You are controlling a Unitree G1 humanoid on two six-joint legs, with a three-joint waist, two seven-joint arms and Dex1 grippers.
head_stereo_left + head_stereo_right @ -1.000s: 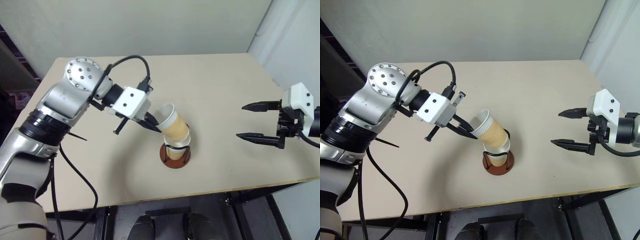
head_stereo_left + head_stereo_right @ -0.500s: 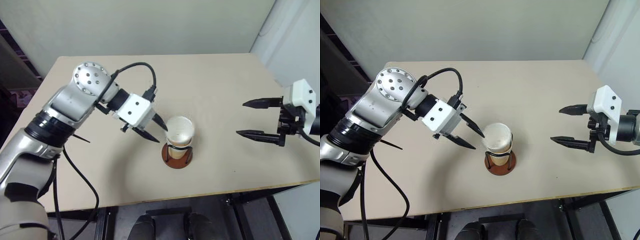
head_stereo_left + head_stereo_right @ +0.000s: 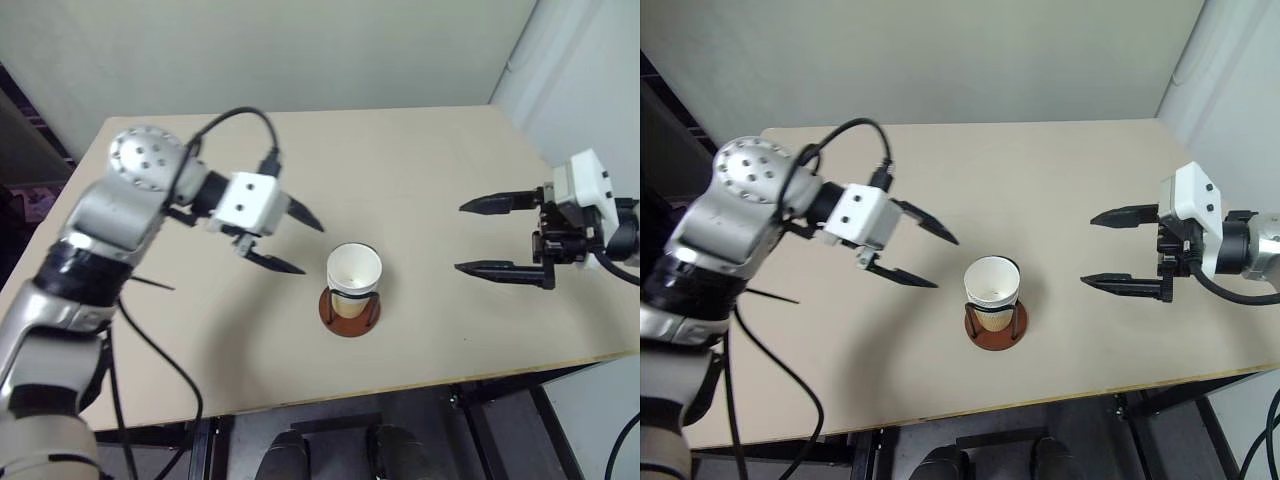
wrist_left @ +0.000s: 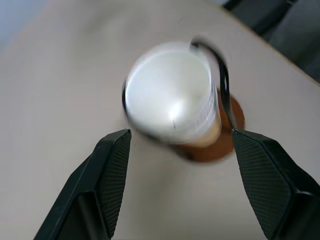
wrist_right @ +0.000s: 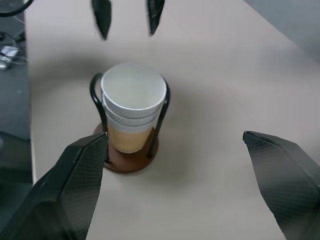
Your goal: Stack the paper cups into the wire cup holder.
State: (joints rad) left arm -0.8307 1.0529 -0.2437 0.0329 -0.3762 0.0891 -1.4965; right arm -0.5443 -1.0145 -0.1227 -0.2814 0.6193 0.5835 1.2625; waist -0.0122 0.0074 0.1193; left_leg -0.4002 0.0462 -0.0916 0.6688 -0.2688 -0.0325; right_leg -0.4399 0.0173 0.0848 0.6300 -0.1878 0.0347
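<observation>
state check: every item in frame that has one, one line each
paper cups: three nested upright in the holder, none held
wire cup holder: upright on the table, loaded with the cups
left gripper: open, holding nothing, beside the stack and clear of it
right gripper: open, holding nothing, apart from the stack
table: carries the holder

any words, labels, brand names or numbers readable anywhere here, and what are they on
None can be read.
paper cups: plain tan sides with white rims, no print visible.
wire cup holder: bare reddish-brown base, no label.
left pincer: white housing with no legible marking.
right pincer: white housing with no legible marking.
table: plain, no signs.
</observation>
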